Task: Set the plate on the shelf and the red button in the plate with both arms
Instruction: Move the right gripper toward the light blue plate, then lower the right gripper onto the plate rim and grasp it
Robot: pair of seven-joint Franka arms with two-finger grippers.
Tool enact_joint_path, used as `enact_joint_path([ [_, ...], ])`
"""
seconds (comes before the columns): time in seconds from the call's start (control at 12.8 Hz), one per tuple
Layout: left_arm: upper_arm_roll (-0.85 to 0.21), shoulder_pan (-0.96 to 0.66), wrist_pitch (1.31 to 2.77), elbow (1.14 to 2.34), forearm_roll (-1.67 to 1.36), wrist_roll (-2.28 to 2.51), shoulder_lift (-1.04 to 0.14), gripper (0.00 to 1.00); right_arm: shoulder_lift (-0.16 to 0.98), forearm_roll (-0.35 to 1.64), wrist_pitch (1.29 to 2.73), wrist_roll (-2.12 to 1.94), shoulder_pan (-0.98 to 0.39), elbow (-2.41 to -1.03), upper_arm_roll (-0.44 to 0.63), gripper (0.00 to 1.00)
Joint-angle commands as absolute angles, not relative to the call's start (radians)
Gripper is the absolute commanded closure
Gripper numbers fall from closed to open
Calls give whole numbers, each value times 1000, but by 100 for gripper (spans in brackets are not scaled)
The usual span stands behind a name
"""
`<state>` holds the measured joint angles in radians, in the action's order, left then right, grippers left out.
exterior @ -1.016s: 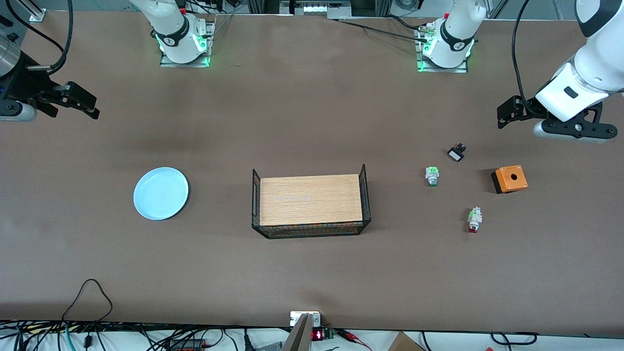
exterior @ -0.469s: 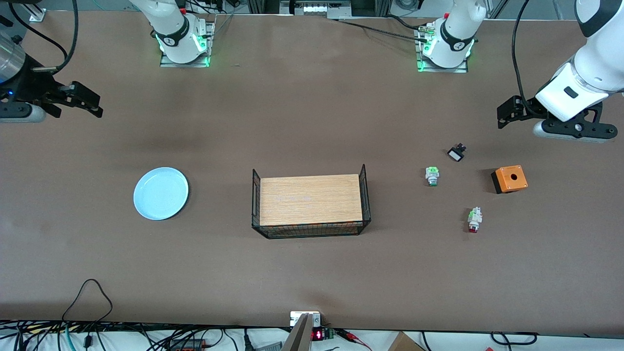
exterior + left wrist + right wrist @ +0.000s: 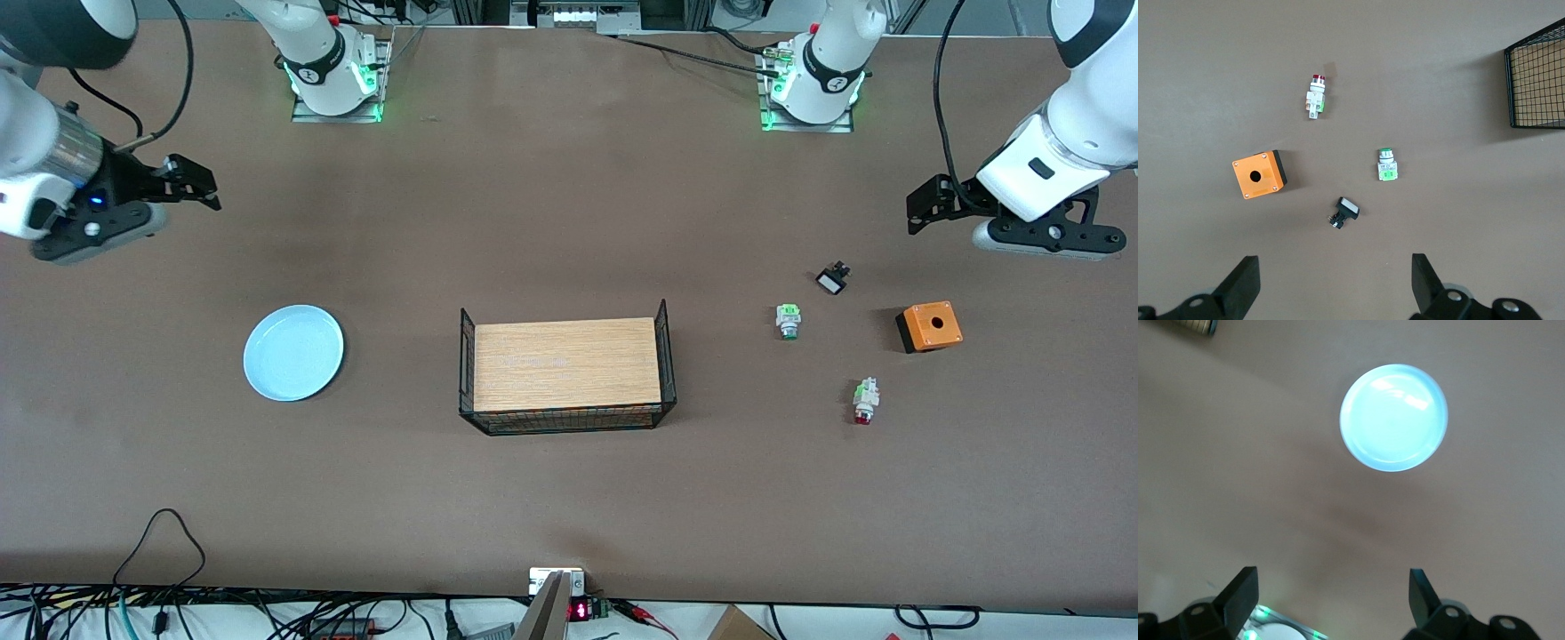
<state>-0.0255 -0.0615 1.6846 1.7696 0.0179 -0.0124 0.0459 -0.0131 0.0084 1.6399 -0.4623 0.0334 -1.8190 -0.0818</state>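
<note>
Plate (image 3: 293, 353) toward right arm's table end, off open right gripper (image 3: 197, 182); red button (image 3: 864, 401), long axis pointing toward camera-side edge, off open left gripper (image 3: 923, 206).

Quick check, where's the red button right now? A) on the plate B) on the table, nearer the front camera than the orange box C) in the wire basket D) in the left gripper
B: the red button lies on the bare table, nearer the front camera than the orange box.
</note>
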Motion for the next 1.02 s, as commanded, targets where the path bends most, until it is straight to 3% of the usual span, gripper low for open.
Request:
enact_joint_path([
  [0.0, -20, -66, 1661, 1738, 8, -28, 32, 0, -35, -34, 1751, -651, 15, -1951, -81, 0],
  [0.47, -20, -64, 1661, 1738, 8, -31, 32, 0, -25, -38, 2145, -726, -8, -2291, -81, 0],
  [0.94, -20, -64, 1661, 1738, 8, -26, 32, 0, 178, -41, 2533, -989, 17, -2350, -75, 0],
])
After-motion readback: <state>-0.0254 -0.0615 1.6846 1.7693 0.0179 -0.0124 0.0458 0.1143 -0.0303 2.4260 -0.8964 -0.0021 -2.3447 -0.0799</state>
